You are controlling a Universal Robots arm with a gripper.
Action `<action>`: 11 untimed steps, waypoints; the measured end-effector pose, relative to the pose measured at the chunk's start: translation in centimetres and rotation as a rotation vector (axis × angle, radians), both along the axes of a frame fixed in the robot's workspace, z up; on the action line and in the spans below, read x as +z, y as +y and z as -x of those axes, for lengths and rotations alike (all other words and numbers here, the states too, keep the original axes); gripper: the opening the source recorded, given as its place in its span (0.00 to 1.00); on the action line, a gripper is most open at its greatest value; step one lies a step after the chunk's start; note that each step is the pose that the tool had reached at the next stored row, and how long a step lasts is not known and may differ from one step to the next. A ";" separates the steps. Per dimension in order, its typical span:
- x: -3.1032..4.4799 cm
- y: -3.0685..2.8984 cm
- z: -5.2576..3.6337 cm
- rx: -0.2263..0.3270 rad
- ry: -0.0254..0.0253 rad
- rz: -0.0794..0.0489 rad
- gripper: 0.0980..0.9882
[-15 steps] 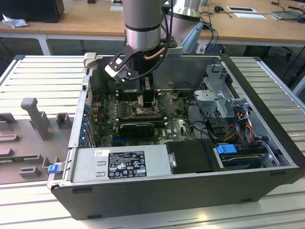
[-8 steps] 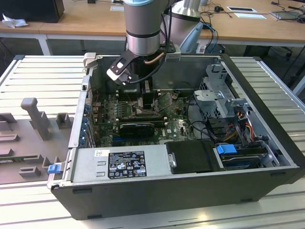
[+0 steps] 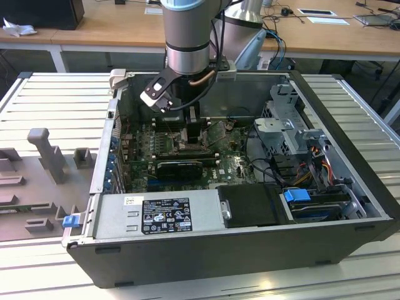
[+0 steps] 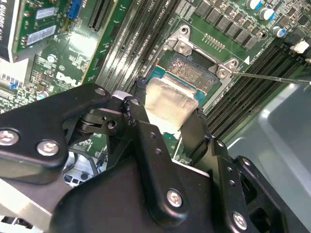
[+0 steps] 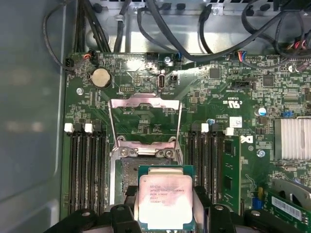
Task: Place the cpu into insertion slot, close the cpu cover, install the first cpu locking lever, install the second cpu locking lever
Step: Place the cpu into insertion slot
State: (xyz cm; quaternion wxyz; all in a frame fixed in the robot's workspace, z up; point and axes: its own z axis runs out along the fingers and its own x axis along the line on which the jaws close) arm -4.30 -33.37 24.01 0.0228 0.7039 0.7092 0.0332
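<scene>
In both wrist views my gripper (image 5: 165, 213) (image 4: 167, 114) is shut on the cpu (image 5: 165, 196) (image 4: 167, 99), a pale silvery square chip gripped at two opposite edges by the black fingers (image 4: 141, 104). The chip hangs just above the near part of the insertion slot (image 5: 126, 177) (image 4: 194, 70), whose brownish centre shows beyond it. The cpu cover (image 5: 145, 104) is a thin silver frame swung open, away from the socket. A thin metal lever rod (image 4: 272, 75) sticks out beside the socket. In the exterior view the gripper (image 3: 190, 134) reaches down into the open computer case (image 3: 350, 112).
Long black memory slots (image 5: 82, 165) (image 5: 209, 160) flank the socket on both sides. Black cables (image 5: 160, 19) run along the case wall beyond the board. A finned silver heatsink (image 5: 291, 138) and a coin battery (image 5: 100, 76) sit on the board. Power supply (image 3: 162, 215) and drive cage (image 3: 294, 134) crowd the case.
</scene>
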 end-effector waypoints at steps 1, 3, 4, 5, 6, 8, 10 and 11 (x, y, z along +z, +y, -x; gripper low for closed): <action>-0.06 0.13 0.00 -0.001 0.0000 0.000 0.49; -0.27 0.34 0.00 -0.001 0.0000 0.000 0.49; -0.41 0.39 0.00 -0.001 -0.0001 0.000 0.49; -0.59 0.42 0.01 -0.001 -0.0001 0.000 0.49; -0.84 0.46 0.06 -0.001 0.0000 -0.001 0.49; -1.13 0.47 0.28 -0.001 0.0000 -0.004 0.49; -1.49 0.55 0.42 0.003 -0.0001 -0.006 0.49; -1.66 0.64 0.42 0.003 0.0000 -0.006 0.49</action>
